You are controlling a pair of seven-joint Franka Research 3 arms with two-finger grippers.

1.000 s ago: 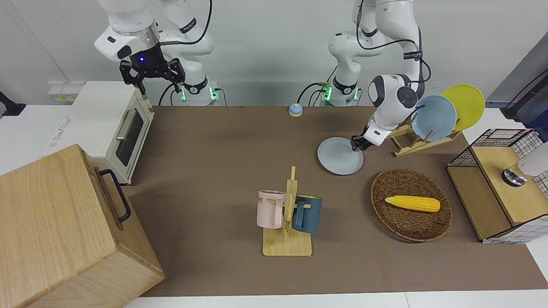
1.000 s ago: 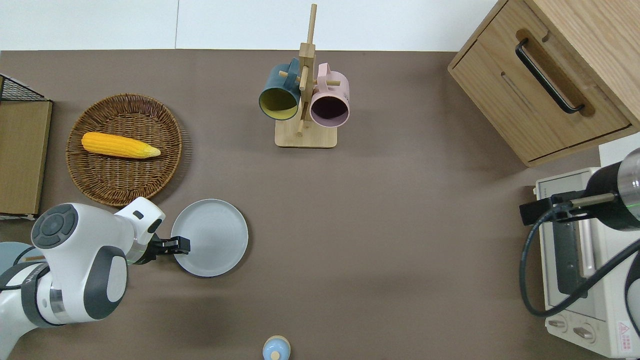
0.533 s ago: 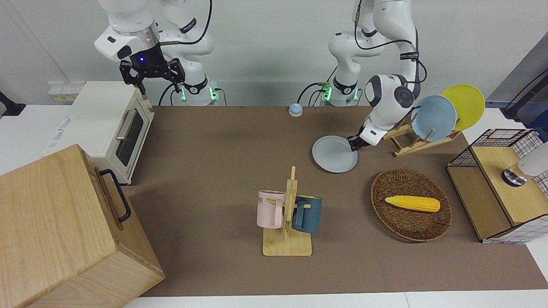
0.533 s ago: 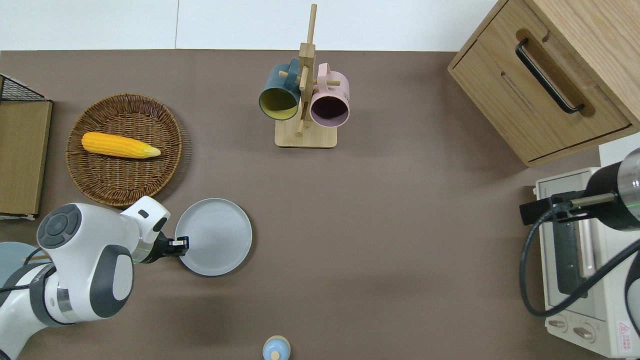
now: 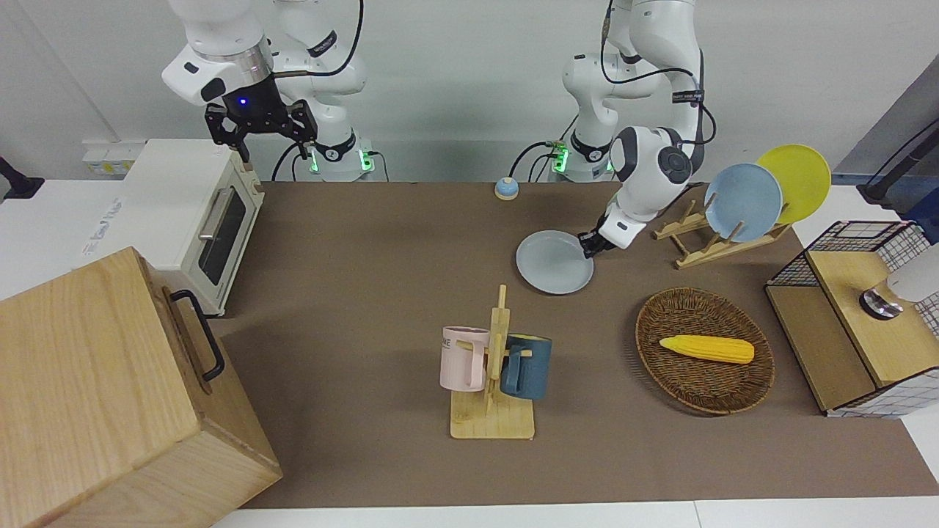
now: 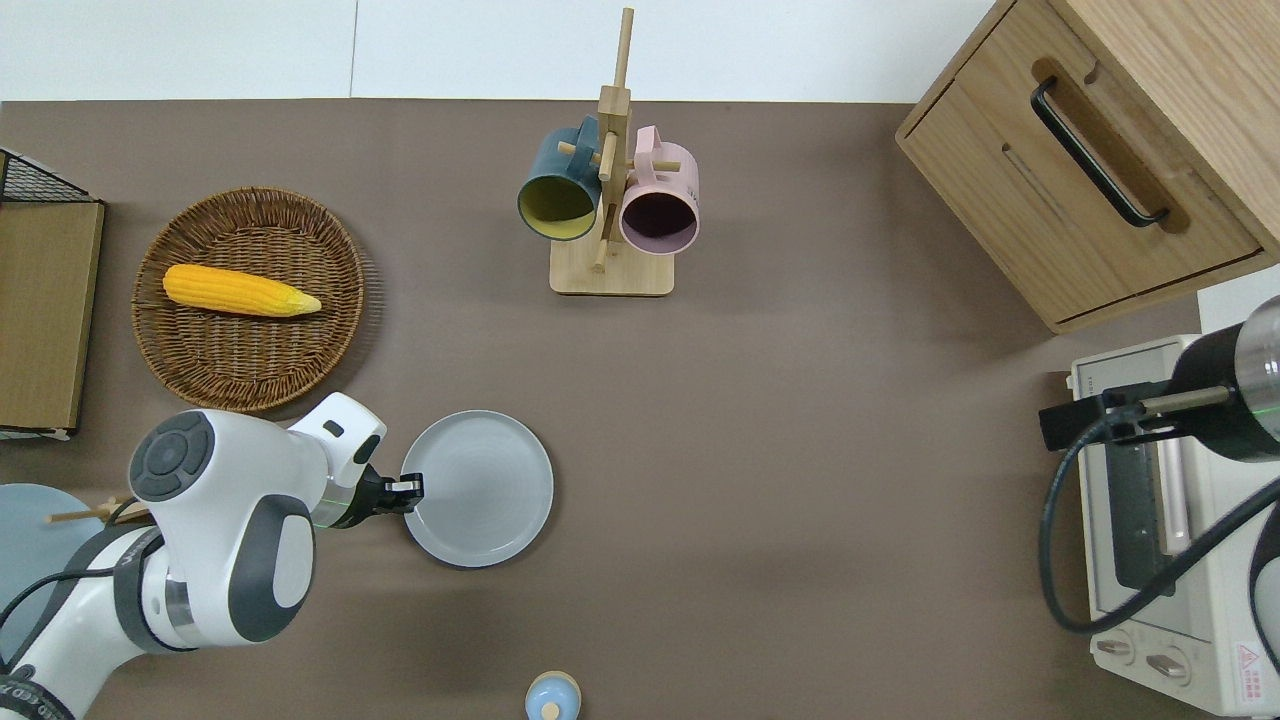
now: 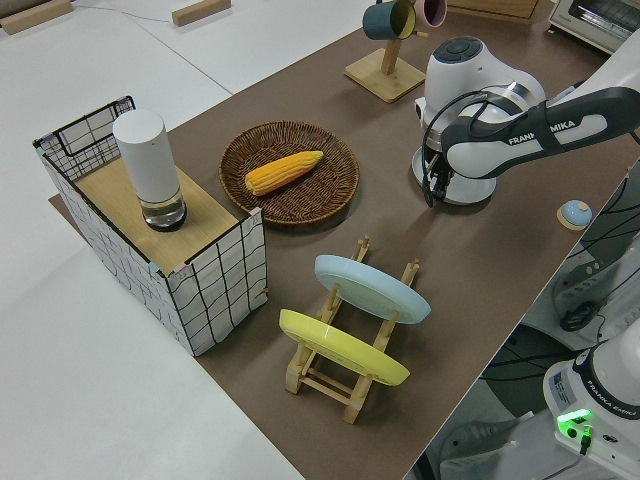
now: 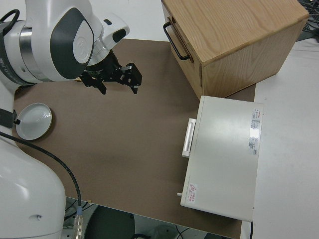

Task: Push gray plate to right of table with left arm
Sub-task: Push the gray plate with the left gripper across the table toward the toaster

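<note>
- One broad matte brown worktop (image 6: 800, 450) carries everything; much open surface separates the plate from the right arm's end, and the toaster oven (image 6: 1160, 560) stands there.
- Round, shallow, smooth gray plate (image 6: 478, 488) lies flat, nearer the robots than the mug rack (image 6: 610, 270); pushed off-centre, it could spin and slip past the contact.
- Left tool (image 6: 408, 487) touches its rim; its fingers are shut.
- Right tool (image 5: 260, 126), parked, stands spread.

The table (image 6: 800, 450) (brown-topped) carries the gray plate (image 6: 480, 488), wicker basket (image 6: 250, 355), mug stand (image 6: 612, 272).
</note>
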